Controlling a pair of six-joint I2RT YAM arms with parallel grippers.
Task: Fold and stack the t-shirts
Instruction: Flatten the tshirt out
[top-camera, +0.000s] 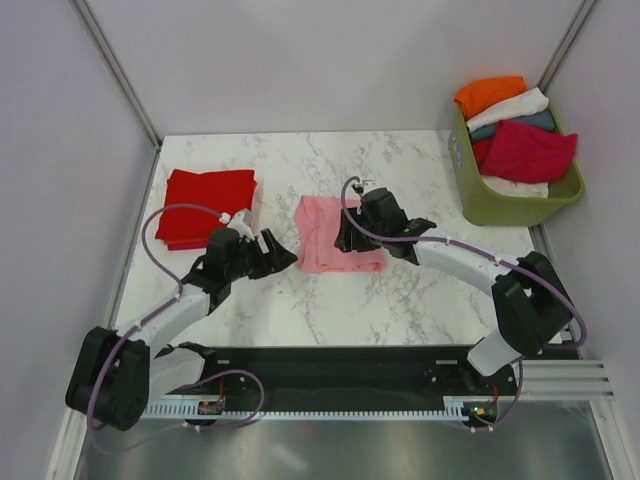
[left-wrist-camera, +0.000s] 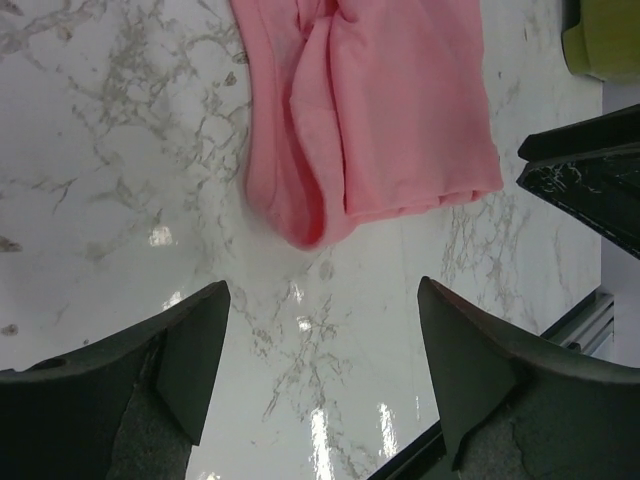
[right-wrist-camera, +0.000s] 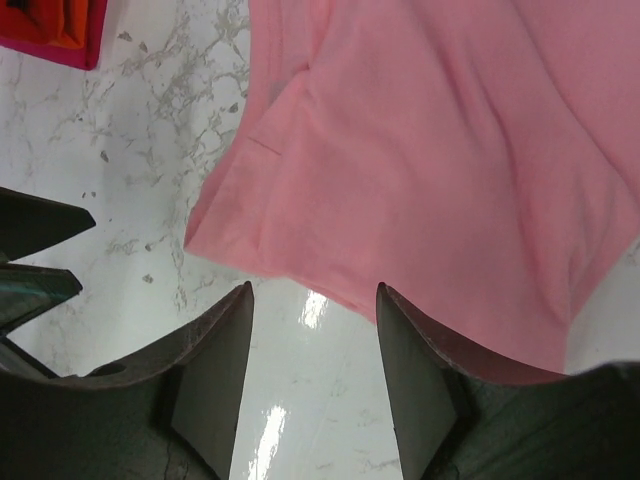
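A folded pale pink t-shirt (top-camera: 330, 240) lies in the middle of the marble table (top-camera: 400, 300). My right gripper (top-camera: 347, 240) hovers over its right part, open, jaws just off the shirt's edge (right-wrist-camera: 400, 150) with bare table between them. My left gripper (top-camera: 282, 258) stands open just left of the pink shirt (left-wrist-camera: 380, 110), nothing between its fingers (left-wrist-camera: 190, 350). A folded bright red t-shirt (top-camera: 208, 205) lies at the back left, with an orange layer showing (right-wrist-camera: 60, 25).
An olive-green basket (top-camera: 500, 205) at the back right holds orange (top-camera: 490, 95), white, teal and crimson (top-camera: 530, 150) shirts. Grey walls close in both sides. The black rail (top-camera: 330, 375) runs along the near edge.
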